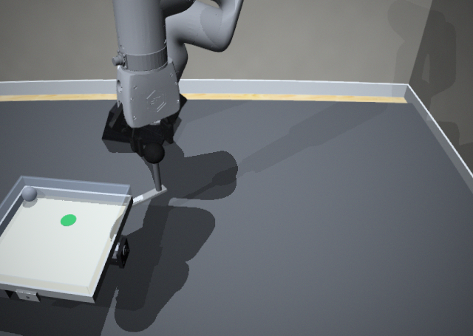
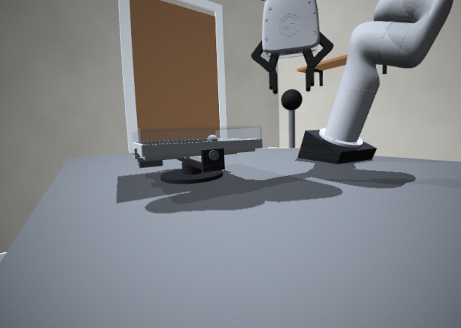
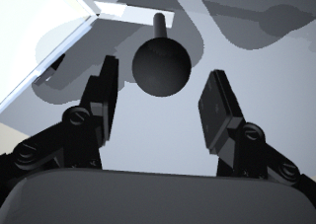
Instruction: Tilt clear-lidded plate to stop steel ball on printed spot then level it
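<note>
A dark grey table [image 1: 305, 210] fills the views, edged by a pale rim and beige walls, with a brown white-framed panel [image 2: 173, 63] standing behind it.

The steel ball [image 1: 29, 193] sits in the far left corner of the plate [image 1: 46, 248], against the walls, well apart from the green spot [image 1: 68, 219]. The spot lies nearer the plate's far edge than its near one. In the exterior view the ball [image 2: 212, 138] shows just above the plate's side rail [image 2: 197, 147], and the plate looks about level on its dark pivot block [image 2: 212, 158] and round foot [image 2: 191, 175].

From the plate's far right corner a short flat bar runs to an upright rod [image 1: 157, 176] topped by a black knob [image 1: 154, 152].

The gripper [image 2: 292, 80] hangs directly above the knob [image 2: 291, 99], fingers pointing down, open and empty. In the wrist view the knob [image 3: 161, 68] lies between the two pads [image 3: 217, 106] but beyond their tips, touching neither.

The arm's black base [image 2: 335, 153] stands to the right of the rod.
</note>
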Motion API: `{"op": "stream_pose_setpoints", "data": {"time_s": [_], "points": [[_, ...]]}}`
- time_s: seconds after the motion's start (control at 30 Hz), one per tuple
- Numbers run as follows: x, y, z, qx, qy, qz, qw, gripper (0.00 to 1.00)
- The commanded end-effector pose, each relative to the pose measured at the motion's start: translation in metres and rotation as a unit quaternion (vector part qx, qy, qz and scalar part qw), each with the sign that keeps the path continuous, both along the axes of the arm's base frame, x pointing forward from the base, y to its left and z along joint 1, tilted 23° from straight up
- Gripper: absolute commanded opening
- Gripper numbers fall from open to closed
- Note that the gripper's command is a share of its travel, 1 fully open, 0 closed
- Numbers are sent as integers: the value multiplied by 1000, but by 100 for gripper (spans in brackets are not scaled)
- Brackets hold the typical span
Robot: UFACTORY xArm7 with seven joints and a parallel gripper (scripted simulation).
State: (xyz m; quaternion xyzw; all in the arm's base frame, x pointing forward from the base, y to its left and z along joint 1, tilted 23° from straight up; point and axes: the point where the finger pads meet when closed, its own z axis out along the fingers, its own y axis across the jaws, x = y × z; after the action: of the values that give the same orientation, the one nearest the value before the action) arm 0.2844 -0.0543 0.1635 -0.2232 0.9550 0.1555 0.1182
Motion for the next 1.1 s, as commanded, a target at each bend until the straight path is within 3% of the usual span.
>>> {"op": "stream_pose_setpoints", "data": {"time_s": [0.0,1.07], "points": [[1,-1,1,0,-2,-1,1000,61],[4,6,-16,0,-2,-1,1000,61]]}}
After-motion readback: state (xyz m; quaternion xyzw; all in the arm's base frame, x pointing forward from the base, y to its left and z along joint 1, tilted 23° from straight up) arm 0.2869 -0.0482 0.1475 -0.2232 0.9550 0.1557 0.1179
